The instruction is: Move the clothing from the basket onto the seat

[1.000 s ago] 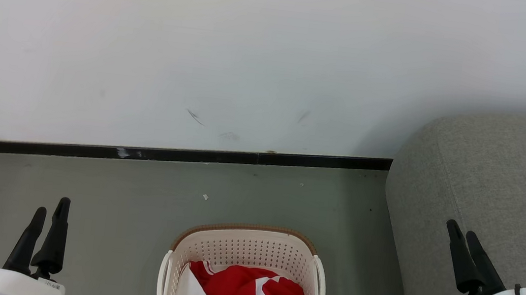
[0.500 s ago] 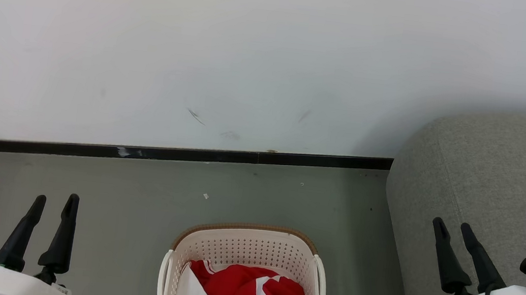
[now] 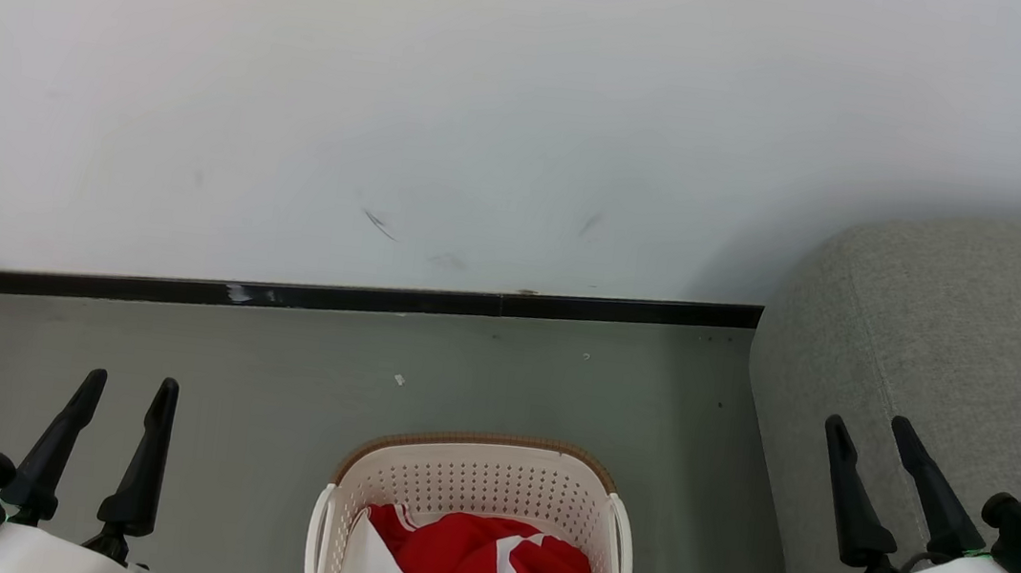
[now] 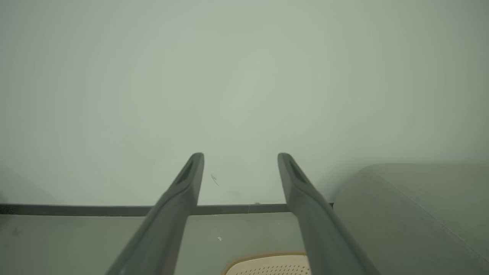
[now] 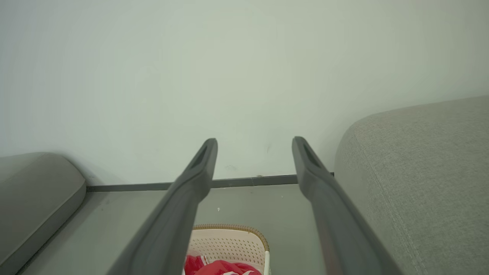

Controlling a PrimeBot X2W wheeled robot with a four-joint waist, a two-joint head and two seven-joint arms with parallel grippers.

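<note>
We are drawing both arms inward toward the basket [image 3: 469, 479]. Since a second ago the left gripper [image 3: 134, 380] is sitting nearer its left side and the right gripper [image 3: 867, 423] nearer its right, and each pair of fingers is now showing clearly apart (earlier they looked almost overlapped). Both are standing spread and holding nothing. We are reading this as lining up for a first grab, since nothing is moved yet. The clothing [image 3: 478, 571] is lying bunched inside the basket on the floor [image 3: 271, 365], between the two grippers, well apart from both sets of fingertips. The seat [image 3: 966, 338] is waiting just right of the basket.
</note>
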